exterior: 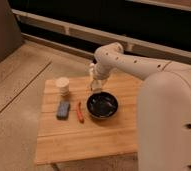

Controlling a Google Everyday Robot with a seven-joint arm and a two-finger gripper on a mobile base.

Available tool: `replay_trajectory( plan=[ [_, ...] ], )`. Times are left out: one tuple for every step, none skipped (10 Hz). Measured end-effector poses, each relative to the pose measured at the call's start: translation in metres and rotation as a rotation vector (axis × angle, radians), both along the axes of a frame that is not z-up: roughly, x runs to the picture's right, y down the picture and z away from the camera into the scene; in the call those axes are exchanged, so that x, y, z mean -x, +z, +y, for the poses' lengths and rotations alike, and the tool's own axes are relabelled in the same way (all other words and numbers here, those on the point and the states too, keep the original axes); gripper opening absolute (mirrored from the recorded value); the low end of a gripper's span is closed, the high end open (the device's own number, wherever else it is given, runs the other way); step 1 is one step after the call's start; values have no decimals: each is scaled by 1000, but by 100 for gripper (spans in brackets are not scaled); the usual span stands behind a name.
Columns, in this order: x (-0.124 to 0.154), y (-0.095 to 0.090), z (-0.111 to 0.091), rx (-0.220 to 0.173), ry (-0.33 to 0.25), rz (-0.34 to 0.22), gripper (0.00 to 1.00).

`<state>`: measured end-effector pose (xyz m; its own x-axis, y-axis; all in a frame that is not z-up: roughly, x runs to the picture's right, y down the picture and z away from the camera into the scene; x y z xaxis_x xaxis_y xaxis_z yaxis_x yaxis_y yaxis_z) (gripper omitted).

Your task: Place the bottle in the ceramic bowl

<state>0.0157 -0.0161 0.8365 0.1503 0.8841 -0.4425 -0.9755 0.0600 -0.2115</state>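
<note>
**Wooden bench: bottle in my gripper, close by the bowl**

Wooden slats make up the bench (pixel 84 137), which stands on a speckled floor (pixel 19 75). Behind it is a dark wall crossed by pale rails (pixel 59 27). My white arm (pixel 134 62) comes in from the right of the view and bends down at the wrist. My body fills the right foreground.

My gripper (pixel 95 86) points downward over the far part of the bench. It is closed on the bottle (pixel 93 77), a small dark shape that is hard to pick out. The bottle is lifted off the bench and looks roughly upright, though I cannot tell its exact tilt.

The ceramic bowl (pixel 102 105) sits just in front of the gripper and a little to its right. It is round, shallow and glossy black, with pale glints inside. The gripper is close to the bowl's far-left rim, and I cannot tell whether it is over the rim or just outside it. The bottle is not inside the bowl.

A squat, ribbed cream cup (pixel 63 85) stands upright to the left of the gripper, well apart from it. A flat blue block (pixel 63 110) lies nearer the camera than the cup. A thin red-orange stick-like item (pixel 79 113) lies between the block and the bowl. What it is I cannot tell.
</note>
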Motion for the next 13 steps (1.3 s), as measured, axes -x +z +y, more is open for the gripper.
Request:
replay_trajectory(
  plan=[
    [-1, -5, 6, 6, -1, 15, 0],
    [5, -15, 19, 21, -1, 23, 0],
    [13, -20, 27, 30, -6, 17, 0],
    [20, -24, 36, 43, -11, 10, 0],
    [20, -25, 39, 50, -11, 9, 0],
    [19, -25, 39, 49, -10, 11, 0],
    [19, -25, 39, 49, -10, 11, 0],
    [21, -25, 39, 49, -11, 9, 0],
    [21, -25, 39, 51, -12, 9, 0],
    [18, -23, 46, 65, -24, 22, 0],
    [16, -21, 58, 87, -41, 39, 0],
    [16, -20, 73, 114, -62, 57, 0],
    [8, -20, 86, 135, -80, 87, 0]
  ],
)
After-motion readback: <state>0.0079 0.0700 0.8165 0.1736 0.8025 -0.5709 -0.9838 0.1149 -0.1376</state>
